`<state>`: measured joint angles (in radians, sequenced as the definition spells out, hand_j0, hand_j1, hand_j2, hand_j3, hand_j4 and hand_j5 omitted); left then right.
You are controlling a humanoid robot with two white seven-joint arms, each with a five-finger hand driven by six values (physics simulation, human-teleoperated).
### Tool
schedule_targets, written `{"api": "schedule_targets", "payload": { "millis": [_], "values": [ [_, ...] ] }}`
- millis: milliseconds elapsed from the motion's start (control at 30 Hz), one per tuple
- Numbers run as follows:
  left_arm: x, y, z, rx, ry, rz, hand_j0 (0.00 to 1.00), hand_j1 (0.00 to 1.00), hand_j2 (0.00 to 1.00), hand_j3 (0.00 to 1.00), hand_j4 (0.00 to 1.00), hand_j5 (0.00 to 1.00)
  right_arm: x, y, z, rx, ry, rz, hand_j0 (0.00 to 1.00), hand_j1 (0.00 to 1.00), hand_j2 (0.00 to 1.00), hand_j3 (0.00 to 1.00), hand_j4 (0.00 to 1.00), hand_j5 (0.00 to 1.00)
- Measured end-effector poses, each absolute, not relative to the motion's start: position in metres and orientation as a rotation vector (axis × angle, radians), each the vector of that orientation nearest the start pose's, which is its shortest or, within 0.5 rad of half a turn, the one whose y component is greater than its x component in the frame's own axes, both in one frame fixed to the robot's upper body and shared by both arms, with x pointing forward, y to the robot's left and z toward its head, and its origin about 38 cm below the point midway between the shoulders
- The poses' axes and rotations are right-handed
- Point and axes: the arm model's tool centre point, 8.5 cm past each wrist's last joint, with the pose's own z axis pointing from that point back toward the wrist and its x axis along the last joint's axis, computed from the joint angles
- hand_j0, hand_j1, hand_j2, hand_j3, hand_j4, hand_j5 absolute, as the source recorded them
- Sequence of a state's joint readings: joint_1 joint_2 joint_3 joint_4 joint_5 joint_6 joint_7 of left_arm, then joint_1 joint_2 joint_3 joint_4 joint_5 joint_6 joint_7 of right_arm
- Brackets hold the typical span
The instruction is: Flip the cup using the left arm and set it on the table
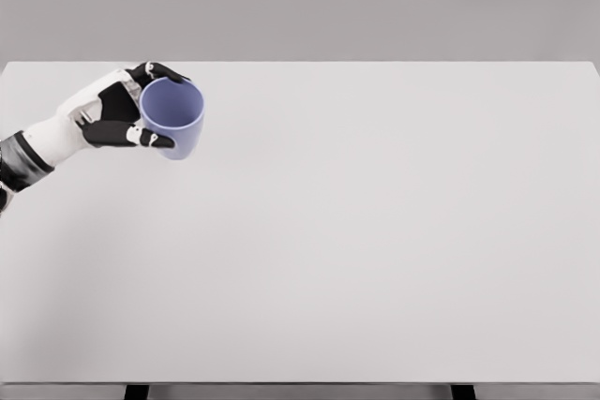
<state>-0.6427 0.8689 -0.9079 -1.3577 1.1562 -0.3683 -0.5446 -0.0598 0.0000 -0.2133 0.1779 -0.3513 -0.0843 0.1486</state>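
A pale blue cup (174, 119) is at the far left of the white table (375, 231), tilted so that its open mouth faces up and toward me. My left hand (131, 110) comes in from the left edge and is shut on the cup, black fingers curled over its rim at the top and under its side at the bottom. Whether the cup touches the tabletop or hangs just above it is unclear. The right arm does not show.
The table's far edge (300, 63) runs just behind the hand. A plain grey wall lies beyond it.
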Motion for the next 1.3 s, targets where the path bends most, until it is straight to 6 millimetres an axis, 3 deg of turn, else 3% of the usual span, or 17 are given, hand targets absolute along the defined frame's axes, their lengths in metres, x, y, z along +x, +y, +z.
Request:
{"api": "schedule_targets", "payload": {
  "millis": [167, 333, 1000, 1133, 1300],
  "values": [
    [0.436, 0.308, 0.159, -0.735, -1.524, -0.590, 0.46, 0.46, 0.46, 0.46, 0.46, 0.46, -0.008, -0.252, -0.257, 0.040, -0.027, -0.563, 1.00, 1.00, 1.00, 1.00, 1.00, 1.00],
    [0.438, 0.306, 0.144, -0.723, -1.491, -0.577, 0.46, 0.46, 0.46, 0.46, 0.46, 0.46, -0.008, -0.252, -0.257, 0.040, -0.027, -0.563, 1.00, 1.00, 1.00, 1.00, 1.00, 1.00],
    [0.432, 0.306, 0.121, -0.709, -1.430, -0.565, 0.47, 0.47, 0.47, 0.47, 0.47, 0.47, -0.008, -0.252, -0.257, 0.040, -0.027, -0.563, 1.00, 1.00, 1.00, 1.00, 1.00, 1.00],
    [0.432, 0.307, 0.119, -0.707, -1.427, -0.564, 0.67, 0.67, 0.67, 0.67, 0.67, 0.67, -0.008, -0.252, -0.257, 0.040, -0.027, -0.563, 1.00, 1.00, 1.00, 1.00, 1.00, 1.00],
    [0.432, 0.307, 0.119, -0.705, -1.427, -0.565, 0.77, 0.77, 0.77, 0.77, 0.77, 0.77, -0.008, -0.252, -0.257, 0.040, -0.027, -0.563, 1.00, 1.00, 1.00, 1.00, 1.00, 1.00]
  ]
}}
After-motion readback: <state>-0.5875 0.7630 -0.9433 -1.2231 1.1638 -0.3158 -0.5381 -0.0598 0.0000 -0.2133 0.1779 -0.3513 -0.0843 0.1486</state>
